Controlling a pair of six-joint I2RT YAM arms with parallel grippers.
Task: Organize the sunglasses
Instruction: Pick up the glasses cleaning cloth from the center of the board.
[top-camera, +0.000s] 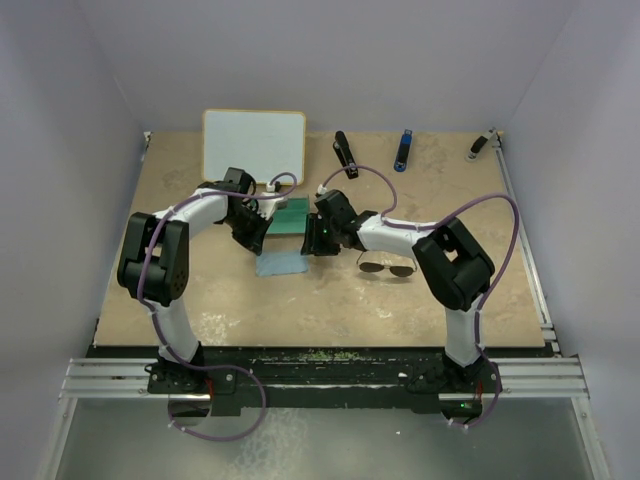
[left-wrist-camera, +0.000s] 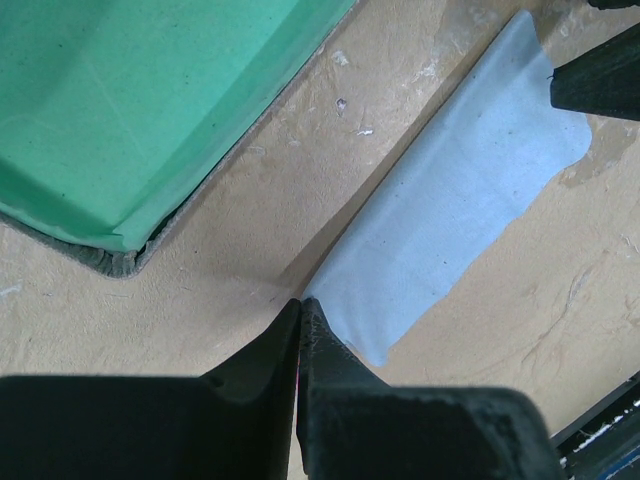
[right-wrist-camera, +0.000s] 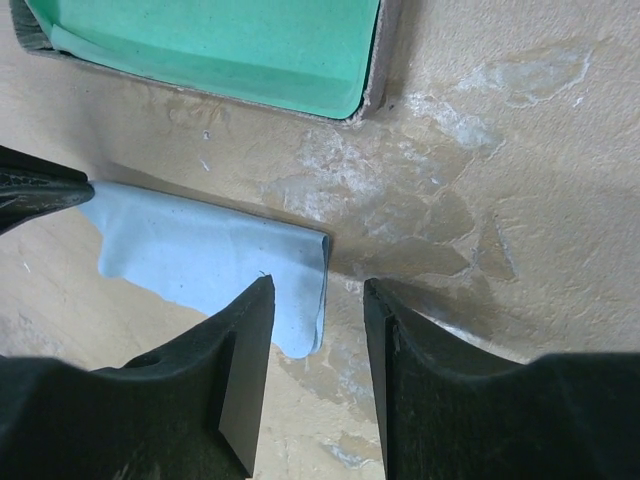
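A: State of desk (top-camera: 330, 310), room?
B: Mottled tan; pale walls (top-camera: 60, 150). The sunglasses (top-camera: 387, 267) lie flat, right of the blue cloth (left-wrist-camera: 450, 230).
A: Hands?
B: The left hand (left-wrist-camera: 300, 312) is pinched closed at the cloth's corner; right hand (right-wrist-camera: 318, 300) spread over the opposite edge.

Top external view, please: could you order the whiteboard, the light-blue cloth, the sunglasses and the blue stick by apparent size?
1. The whiteboard, clearly largest.
2. The light-blue cloth and the sunglasses: about alike, and the cloth is partly hidden, so I won't rank them.
3. The blue stick, smallest.
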